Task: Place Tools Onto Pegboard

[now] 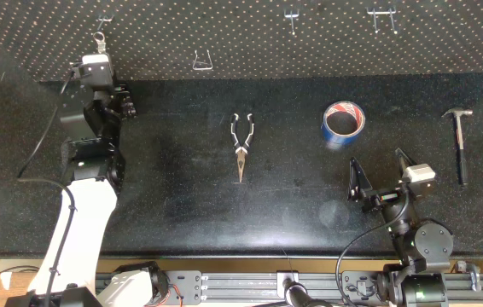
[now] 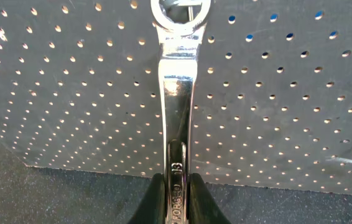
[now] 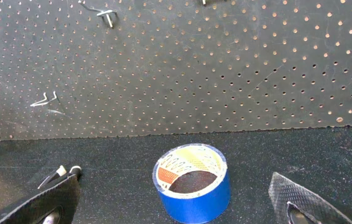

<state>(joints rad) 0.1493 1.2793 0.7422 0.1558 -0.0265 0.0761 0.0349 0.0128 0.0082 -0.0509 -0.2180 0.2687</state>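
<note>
**Top view.** Black worktop (image 1: 182,205) with a pegboard (image 1: 310,43) along the twelve o'clock edge. At ten o'clock, left claw (image 1: 98,66) raised against the board, pinching a wrench (image 1: 99,39) by its shank, ring end uppermost at a hook. Near the centre, pliers (image 1: 241,143) flat on the worktop, nose toward six o'clock. At three o'clock from the pliers, a roll of blue tape (image 1: 344,122). Farther the same way, a hammer (image 1: 459,145), head toward twelve. Right claw (image 1: 381,175) at five o'clock of the tape, spread wide and empty. Spare hooks (image 1: 203,61) along the board, presumably meant for the tools on the worktop.

**Left wrist view.** Wrench upright against the board, squeezed between the two fingers (image 2: 154,202) low on the shank. Ring end seemingly around a hook peg, ready for hanging. Grip placed low, likely to leave the ring free for the peg. Unclear whether resting on the peg yet.

**Right wrist view.** Tape on its flat side, centred between the spread fingers, probably lined up as the next pick. Pliers handle tips just beside one finger. Bare hooks on the board beyond.
</note>
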